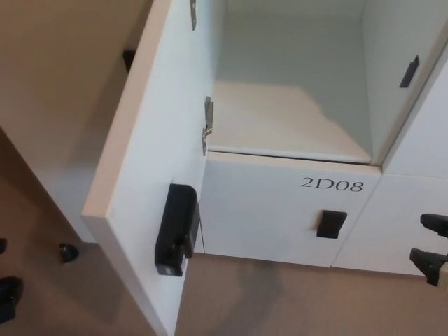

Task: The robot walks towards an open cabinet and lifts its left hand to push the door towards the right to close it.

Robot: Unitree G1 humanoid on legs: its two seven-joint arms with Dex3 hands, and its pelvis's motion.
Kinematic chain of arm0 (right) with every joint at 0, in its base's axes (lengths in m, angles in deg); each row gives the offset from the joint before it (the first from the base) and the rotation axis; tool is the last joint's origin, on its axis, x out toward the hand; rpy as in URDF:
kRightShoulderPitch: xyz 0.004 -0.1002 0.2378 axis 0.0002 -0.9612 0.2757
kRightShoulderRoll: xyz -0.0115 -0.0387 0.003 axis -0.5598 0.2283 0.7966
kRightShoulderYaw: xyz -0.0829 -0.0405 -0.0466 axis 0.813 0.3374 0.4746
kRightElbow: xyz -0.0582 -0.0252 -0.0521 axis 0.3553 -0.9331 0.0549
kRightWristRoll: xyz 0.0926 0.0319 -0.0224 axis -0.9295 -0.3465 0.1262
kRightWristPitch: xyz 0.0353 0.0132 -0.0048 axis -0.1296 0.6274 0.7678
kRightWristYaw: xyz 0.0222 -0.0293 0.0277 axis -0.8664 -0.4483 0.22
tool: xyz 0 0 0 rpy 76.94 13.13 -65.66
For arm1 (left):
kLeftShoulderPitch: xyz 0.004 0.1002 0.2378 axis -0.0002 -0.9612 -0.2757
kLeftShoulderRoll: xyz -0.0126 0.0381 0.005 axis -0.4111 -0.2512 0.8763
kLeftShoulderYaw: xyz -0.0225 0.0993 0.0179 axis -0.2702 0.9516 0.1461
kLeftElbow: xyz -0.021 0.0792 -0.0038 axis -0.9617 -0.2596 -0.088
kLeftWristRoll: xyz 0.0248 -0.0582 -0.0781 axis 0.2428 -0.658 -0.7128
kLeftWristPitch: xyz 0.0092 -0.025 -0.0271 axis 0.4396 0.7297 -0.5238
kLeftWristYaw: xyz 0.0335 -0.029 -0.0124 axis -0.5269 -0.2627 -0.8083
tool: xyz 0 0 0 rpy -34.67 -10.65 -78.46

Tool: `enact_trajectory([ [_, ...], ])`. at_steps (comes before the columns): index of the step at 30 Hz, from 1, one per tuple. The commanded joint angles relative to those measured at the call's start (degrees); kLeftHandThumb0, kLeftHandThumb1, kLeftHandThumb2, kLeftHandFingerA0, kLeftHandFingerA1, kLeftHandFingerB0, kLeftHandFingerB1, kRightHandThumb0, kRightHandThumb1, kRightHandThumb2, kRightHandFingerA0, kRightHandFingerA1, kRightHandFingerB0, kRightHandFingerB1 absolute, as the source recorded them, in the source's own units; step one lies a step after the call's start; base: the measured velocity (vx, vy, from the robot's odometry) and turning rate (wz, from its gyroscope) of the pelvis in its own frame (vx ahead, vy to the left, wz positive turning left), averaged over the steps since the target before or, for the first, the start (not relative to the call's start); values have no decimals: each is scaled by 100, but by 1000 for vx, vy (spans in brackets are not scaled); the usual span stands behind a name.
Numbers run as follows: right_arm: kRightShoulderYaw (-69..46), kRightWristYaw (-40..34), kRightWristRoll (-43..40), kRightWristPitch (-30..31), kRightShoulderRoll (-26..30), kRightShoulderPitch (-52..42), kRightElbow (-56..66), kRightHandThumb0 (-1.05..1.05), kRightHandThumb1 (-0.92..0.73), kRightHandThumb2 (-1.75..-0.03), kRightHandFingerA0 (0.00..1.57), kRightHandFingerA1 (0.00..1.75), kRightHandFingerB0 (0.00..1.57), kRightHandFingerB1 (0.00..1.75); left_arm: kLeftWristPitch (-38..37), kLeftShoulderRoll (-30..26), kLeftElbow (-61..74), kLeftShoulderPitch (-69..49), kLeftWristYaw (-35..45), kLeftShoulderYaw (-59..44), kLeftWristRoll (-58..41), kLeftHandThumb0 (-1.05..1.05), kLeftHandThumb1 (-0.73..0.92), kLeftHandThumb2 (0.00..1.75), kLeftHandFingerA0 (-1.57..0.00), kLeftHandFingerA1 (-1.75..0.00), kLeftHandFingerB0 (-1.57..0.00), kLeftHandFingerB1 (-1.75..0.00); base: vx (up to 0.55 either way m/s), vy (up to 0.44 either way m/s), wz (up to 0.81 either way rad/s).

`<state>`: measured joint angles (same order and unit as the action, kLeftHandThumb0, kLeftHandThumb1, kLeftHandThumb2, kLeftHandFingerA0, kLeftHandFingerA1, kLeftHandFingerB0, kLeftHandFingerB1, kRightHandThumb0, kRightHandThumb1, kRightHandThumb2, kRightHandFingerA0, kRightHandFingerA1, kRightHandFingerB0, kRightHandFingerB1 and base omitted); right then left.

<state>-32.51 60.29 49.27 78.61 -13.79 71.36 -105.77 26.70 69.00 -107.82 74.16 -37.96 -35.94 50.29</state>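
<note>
Cabinet door (150, 175) open, empty white compartment (287, 126), tan floor (294, 301)

Only one readable marking: "2D08" (332, 185), black characters printed on the white front of the lower locker door (280, 210), right of centre in the frame, just above that door's black handle (330, 224). The black lock unit (175, 229) on the open door (150, 175), lower left of centre, shows no legible text. Nothing else readable.
</note>
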Motion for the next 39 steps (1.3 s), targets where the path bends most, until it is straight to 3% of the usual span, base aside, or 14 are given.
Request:
enact_trajectory([
  [1,10,-29,38,-37,81,-6,-103,-9,-60,-56,60,54,42,45,-146,-65,-61,2,-15,25,72,-13,65,60,-50,-56,-36,-45,47,-85,-1],
  [22,-28,-61,-19,9,111,-88,20,-8,-60,-57,55,52,41,44,-155,-77,-47,-40,-39,64,106,-14,65,60,-48,-55,-36,-45,12,-24,0],
  [23,-64,-68,-50,81,131,-262,246,-9,-42,-86,46,63,27,54,-191,-33,16,-142,-1,7,27,-7,49,91,-37,-61,-23,-53,16,-80,2],
  [24,-91,-69,-72,137,146,-389,416,-9,-42,-86,46,63,27,54,-216,-1,64,-215,27,-35,-32,-7,49,91,-37,-61,-23,-53,16,-80,2],
  [25,-157,-50,-136,289,187,-630,847,-10,-60,-56,53,51,40,44,-196,61,223,-252,75,-154,-201,-7,48,91,-29,-58,-21,-53,16,-81,1],
  [27,-233,-32,-201,487,223,-895,1358,-10,-60,-56,53,51,40,44,-150,128,419,-275,123,-288,-377,-7,48,91,-29,-58,-21,-53,14,-81,1],
  [28,-310,4,-243,566,283,-1164,1751,-8,-61,-57,58,52,40,43,-116,143,558,-244,160,-355,-467,-9,49,93,-20,-54,-18,-52,14,-81,3],
  [31,-670,209,-435,677,515,-1941,2505,-9,-61,-57,57,52,40,43,13,133,982,-9,61,-397,-467,-10,49,92,-21,-55,-20,-53,10,-84,3],
  [32,-805,307,-489,632,603,-2224,2575,-8,-43,-86,45,62,27,54,122,111,1167,138,25,-383,-449,-10,47,91,-23,-56,-20,-53,5,-85,1],
  [37,-1175,484,-674,463,627,-2868,2660,-7,-44,-87,46,62,28,54,641,87,1761,710,-174,-210,-230,-3,48,91,-27,-58,-23,-54,4,-87,3],
  [38,-1217,481,-693,524,585,-3090,2914,-9,-59,-56,46,49,42,44,811,118,1886,953,-245,-110,-135,0,45,89,-30,-58,-24,-54,1,-91,5],
  [39,-1234,475,-695,595,555,-3241,3127,-9,-59,-56,46,49,42,44,923,144,1966,1095,-284,-51,-79,0,45,89,-30,-58,-24,-54,2,-91,-2],
])
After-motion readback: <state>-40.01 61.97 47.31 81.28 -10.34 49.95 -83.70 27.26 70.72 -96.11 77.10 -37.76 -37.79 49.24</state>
